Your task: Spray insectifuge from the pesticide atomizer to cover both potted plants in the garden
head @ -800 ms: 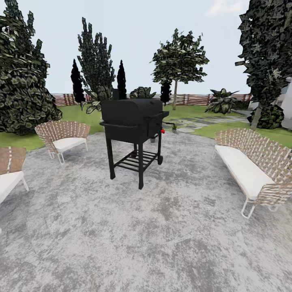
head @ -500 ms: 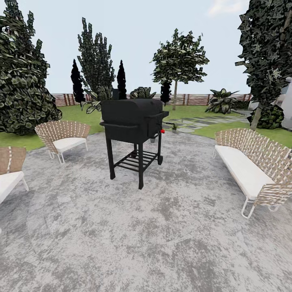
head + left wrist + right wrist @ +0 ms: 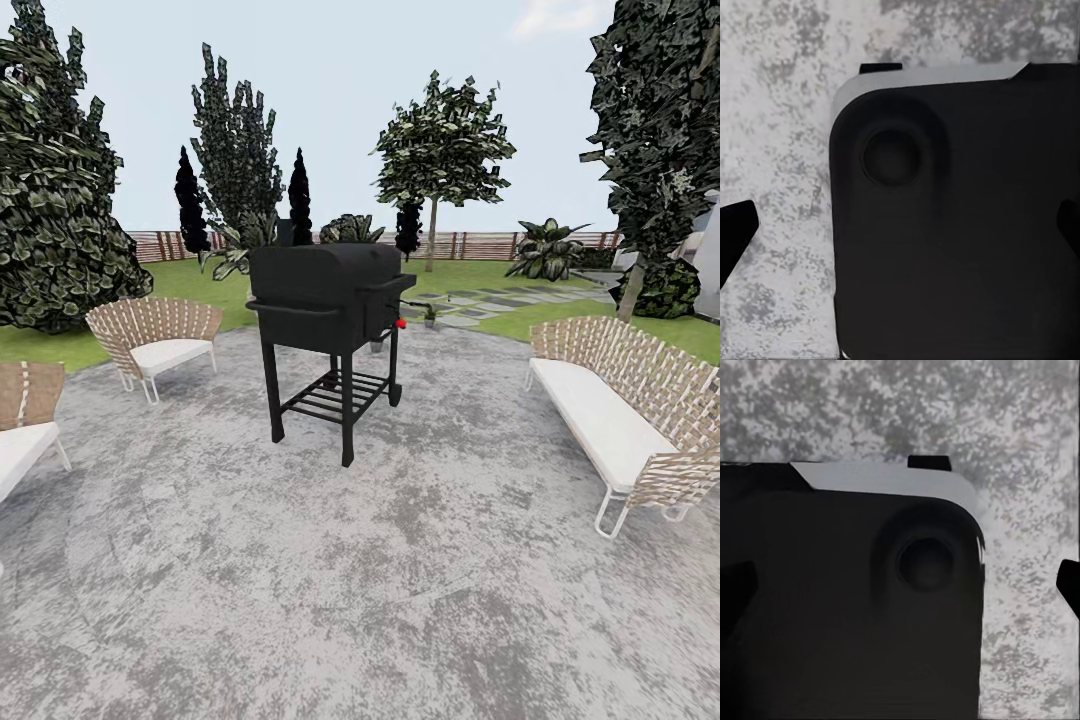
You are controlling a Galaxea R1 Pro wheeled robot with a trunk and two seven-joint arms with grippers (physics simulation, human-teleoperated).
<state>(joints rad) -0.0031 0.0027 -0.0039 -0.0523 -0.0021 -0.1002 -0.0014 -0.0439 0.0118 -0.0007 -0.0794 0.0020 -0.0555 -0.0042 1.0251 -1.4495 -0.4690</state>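
A black grill [image 3: 328, 330] and wicker seats [image 3: 152, 340] stand on the paved patio [image 3: 360, 560].

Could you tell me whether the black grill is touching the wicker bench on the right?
Apart. The head view shows bare grey patio between the grill and the wicker bench.

The left gripper [image 3: 900, 229] is pointing straight down, its two dark fingertips [image 3: 735, 229] spread wide with nothing between them. The right gripper [image 3: 900, 585] is hanging likewise, fingertips [image 3: 1069, 581] held far apart and empty, above the robot's black base [image 3: 847, 607].
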